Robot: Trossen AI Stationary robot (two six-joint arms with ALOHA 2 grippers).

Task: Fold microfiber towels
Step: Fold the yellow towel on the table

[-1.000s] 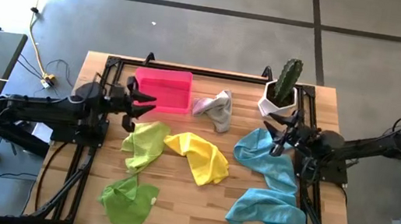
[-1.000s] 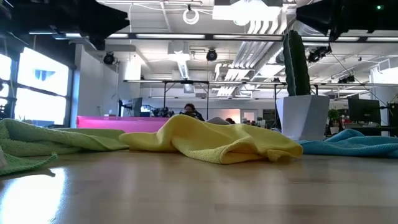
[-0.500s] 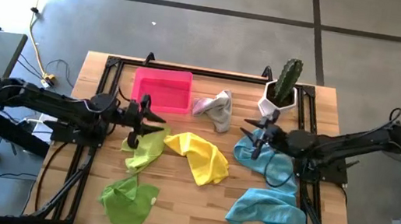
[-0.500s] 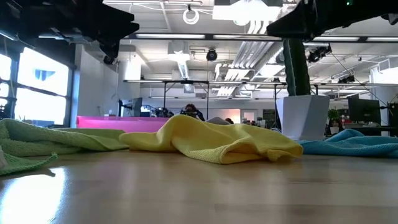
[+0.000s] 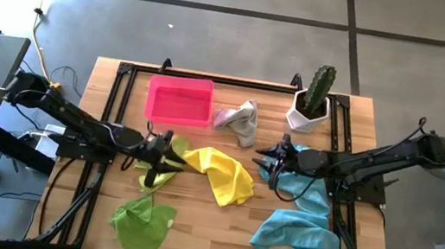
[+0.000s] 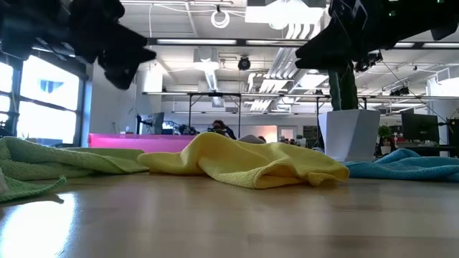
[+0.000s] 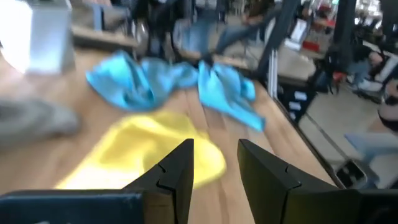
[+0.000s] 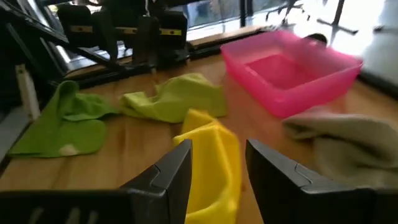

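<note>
None of the folding looks done yet: every towel lies crumpled on the table, and the yellow towel in the middle seems to be the first target. Taking that yellow towel as the landmark, the lime towel lies bunched just beside it on the left arm's side, the green towel sits farther off toward the near edge, the two blue towels are heaped on the right arm's side, and the grey towel rests behind it next to the pink tray. The left gripper hangs at the yellow towel's left end, jaws parted and empty. The right gripper hangs off its right end, over the blue heap's edge, also spread and holding nothing. All six towels are left to fold.
</note>
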